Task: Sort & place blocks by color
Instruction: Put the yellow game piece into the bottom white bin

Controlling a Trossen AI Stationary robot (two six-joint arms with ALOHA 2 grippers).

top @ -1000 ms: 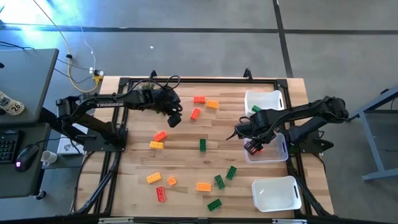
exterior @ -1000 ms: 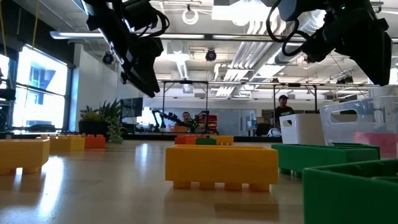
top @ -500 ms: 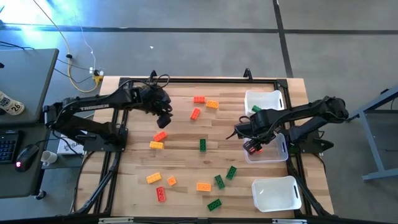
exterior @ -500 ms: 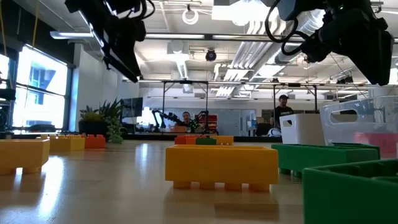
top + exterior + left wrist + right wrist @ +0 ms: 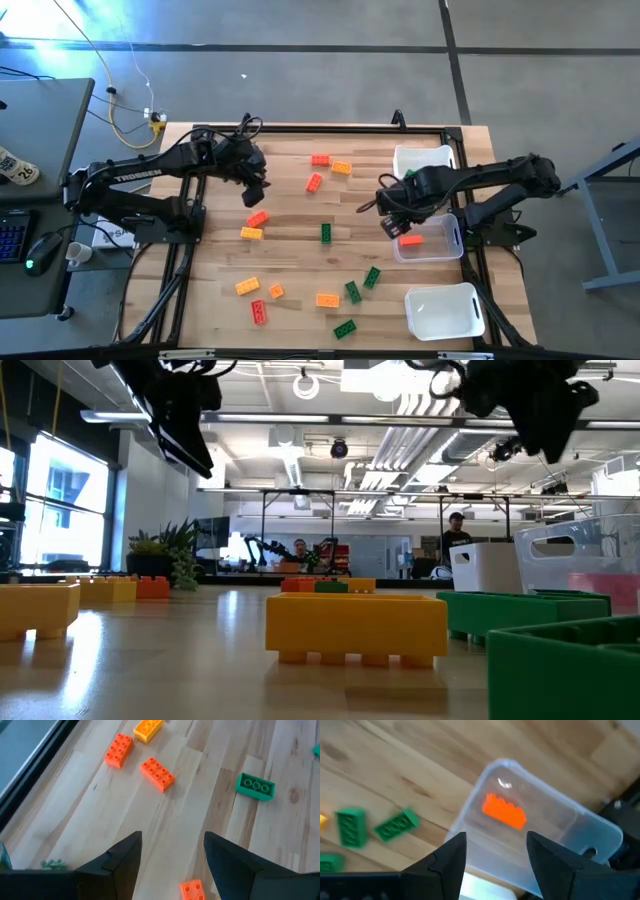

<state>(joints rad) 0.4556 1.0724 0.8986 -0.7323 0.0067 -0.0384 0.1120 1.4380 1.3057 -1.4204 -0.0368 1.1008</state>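
Observation:
Green, red-orange and yellow-orange blocks lie scattered flat on the wooden table (image 5: 300,255). My left gripper (image 5: 255,192) hangs open above the table's far left part. Below it lie three red-orange blocks (image 5: 157,774) (image 5: 118,750), a yellow-orange block (image 5: 148,729) and a green block (image 5: 255,786). My right gripper (image 5: 392,224) is open and points down, above the left rim of the middle white bin (image 5: 445,243). One red-orange block (image 5: 504,811) lies on that bin's floor. Nothing is between either gripper's fingers (image 5: 125,860) (image 5: 447,857).
Three white bins line the right edge: the far one (image 5: 430,155) holds a green block (image 5: 411,175), and the near one (image 5: 445,312) stands below the middle one. More blocks lie near the front edge (image 5: 345,329). A black frame (image 5: 180,250) borders the table.
My left gripper has risen and drawn back toward the table's left edge, staying open. My right gripper has risen above the middle bin, turned a little and shifted slightly left, so the red-orange block on the bin's floor now shows beside it.

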